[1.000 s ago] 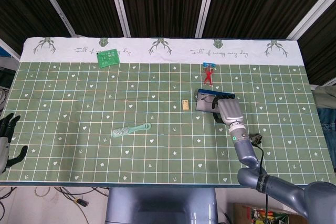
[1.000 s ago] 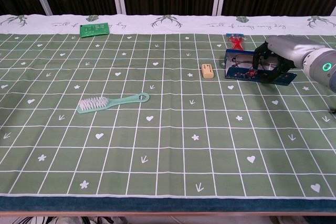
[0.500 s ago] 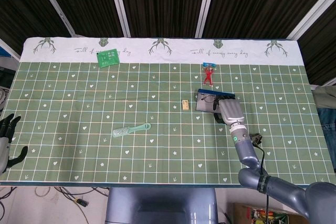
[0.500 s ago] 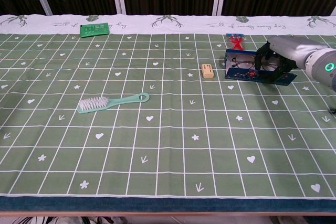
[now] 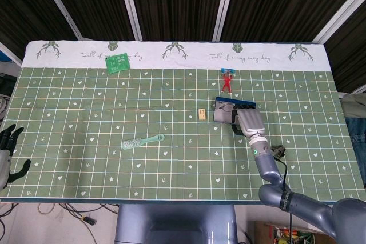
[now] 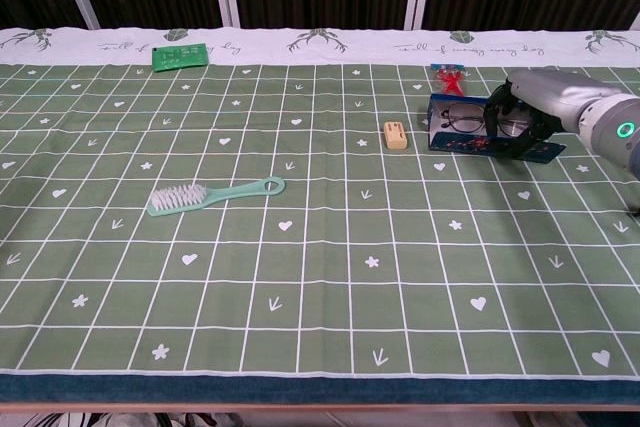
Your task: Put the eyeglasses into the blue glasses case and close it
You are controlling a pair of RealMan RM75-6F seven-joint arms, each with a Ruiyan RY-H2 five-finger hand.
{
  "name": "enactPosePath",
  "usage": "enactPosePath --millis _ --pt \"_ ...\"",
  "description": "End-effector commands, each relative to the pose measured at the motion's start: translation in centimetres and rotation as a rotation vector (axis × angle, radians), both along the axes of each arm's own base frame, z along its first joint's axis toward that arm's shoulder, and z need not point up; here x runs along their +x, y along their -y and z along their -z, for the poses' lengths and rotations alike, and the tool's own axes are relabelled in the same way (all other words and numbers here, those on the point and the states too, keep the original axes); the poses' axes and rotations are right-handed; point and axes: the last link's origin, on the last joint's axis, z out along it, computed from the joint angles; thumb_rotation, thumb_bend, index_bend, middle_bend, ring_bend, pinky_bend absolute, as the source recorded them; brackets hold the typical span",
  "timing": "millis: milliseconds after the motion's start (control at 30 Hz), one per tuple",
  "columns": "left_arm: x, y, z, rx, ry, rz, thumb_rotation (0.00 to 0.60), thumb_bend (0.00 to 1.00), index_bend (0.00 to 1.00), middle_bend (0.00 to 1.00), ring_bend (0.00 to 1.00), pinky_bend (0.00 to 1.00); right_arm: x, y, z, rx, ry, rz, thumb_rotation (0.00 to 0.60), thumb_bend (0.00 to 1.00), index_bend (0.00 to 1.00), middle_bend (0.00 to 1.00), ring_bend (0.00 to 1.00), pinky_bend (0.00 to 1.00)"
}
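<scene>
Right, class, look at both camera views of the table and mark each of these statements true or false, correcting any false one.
1. The eyeglasses lie inside the open blue glasses case. True.
2. The brush lies left of the case in the chest view. True.
3. The left hand is over the case. False: it sits at the table's left edge; the right hand is at the case.
4. The green card touches the brush. False: it lies apart, near the white border.
5. The case is closed. False: it stands open.
</scene>
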Motion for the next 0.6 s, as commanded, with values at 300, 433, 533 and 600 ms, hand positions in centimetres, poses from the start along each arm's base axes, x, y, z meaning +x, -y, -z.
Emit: enactPosePath --millis 300,433,533,600 --pt "0.0 0.0 0.0 -0.003 -0.005 -0.001 0.600 0.36 0.11 0.00 0.00 0.00 0.4 -1.9 -0.8 0.013 0.037 -0.030 0.600 0.51 0.68 0.28 0.26 0.21" --pt "0.0 0.0 0.1 -0.004 -0.005 0.000 0.600 0.36 0.10 0.00 0.00 0.00 0.9 -2.9 -1.5 0.015 0.032 -0.054 0.600 0.52 0.68 0.27 0.25 0.20" --pt "0.1 0.0 0.1 -0.002 -0.005 0.001 0.600 0.36 0.10 0.00 0.00 0.00 1.2 -3.2 -1.8 0.019 0.020 -0.063 0.600 0.51 0.68 0.27 0.25 0.20" --pt "0.1 0.0 0.1 -0.001 -0.005 0.001 0.600 0.36 0.10 0.00 0.00 0.00 1.4 -3.3 -1.9 0.019 0.018 -0.065 0.600 0.52 0.68 0.27 0.25 0.20"
